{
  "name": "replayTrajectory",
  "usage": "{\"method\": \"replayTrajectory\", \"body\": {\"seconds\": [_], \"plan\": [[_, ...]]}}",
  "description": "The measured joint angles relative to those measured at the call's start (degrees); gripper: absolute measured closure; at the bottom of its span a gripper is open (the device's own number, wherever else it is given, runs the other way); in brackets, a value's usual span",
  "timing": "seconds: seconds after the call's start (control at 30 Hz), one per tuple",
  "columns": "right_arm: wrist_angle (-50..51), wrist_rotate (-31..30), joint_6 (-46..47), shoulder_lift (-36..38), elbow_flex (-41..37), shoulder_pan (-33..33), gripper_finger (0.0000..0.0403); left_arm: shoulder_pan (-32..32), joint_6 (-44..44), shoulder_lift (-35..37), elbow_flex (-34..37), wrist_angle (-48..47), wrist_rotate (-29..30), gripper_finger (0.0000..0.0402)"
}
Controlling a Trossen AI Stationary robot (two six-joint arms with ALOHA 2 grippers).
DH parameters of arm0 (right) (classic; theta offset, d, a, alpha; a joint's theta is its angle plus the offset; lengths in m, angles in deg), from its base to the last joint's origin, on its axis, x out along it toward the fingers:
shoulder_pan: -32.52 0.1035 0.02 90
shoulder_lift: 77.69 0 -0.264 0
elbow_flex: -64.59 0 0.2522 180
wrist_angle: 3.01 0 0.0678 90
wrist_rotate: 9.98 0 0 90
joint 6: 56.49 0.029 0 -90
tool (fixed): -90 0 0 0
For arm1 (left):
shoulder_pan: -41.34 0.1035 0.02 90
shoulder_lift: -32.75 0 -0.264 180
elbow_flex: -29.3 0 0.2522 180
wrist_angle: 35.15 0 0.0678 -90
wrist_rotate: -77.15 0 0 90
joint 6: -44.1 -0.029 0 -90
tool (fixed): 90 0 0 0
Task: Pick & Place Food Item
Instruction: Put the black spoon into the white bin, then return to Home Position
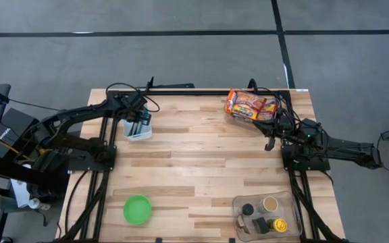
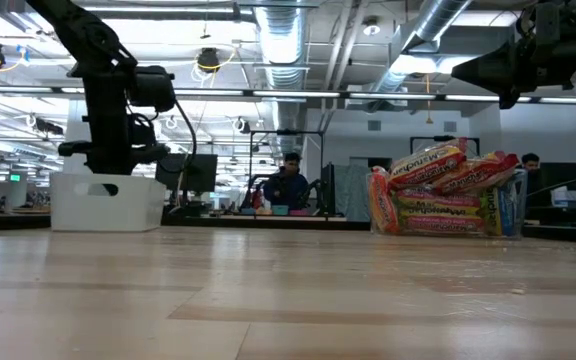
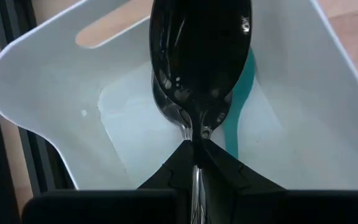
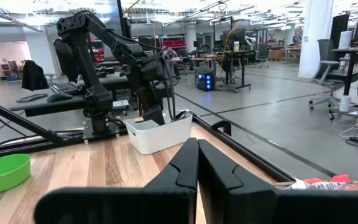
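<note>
The food items, orange-and-red snack packs [image 1: 252, 106] [image 2: 446, 193], lie in a clear bin at the far right, and no gripper touches them. My left gripper [image 1: 139, 121] [image 3: 196, 146] reaches down into a white bin [image 1: 138, 129] [image 3: 42, 81] at the far left. It is shut on a shiny spoon [image 3: 197, 56]. A teal strip [image 3: 238, 106] lies in the bin beside the spoon. My right gripper [image 1: 270, 143] [image 4: 197, 146] waits at the right edge, level and shut on nothing. My left gripper pinches the spoon's neck [image 3: 196, 134], just behind its bowl, between the two fingers. The fingers slant steeply down from above and lie along the spoon. The spoon's bowl sticks out ahead of the fingertips inside the bin; whether it touches the bin's floor I cannot tell.
A green bowl [image 1: 138, 208] [image 4: 4, 172] stands near the front left. A clear tray [image 1: 286, 202] with small jars sits at the front right. The middle of the wooden table [image 1: 201, 162] is bare. People sit at desks in the room behind.
</note>
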Motion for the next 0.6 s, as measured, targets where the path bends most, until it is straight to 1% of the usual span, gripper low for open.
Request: {"method": "replayTrajectory", "body": {"seconds": [0.3,0.6], "plan": [[0.0,0.0,0.01,0.0,0.0,0.0,0.0403,0.0,0.0,0.0,0.0,1.42,0.0,0.0379],[0.0,0.0,0.0,0.0,0.0,0.0,0.0403,0.0,0.01,0.0,0.0,1.57,-0.41,0.0341]]}}
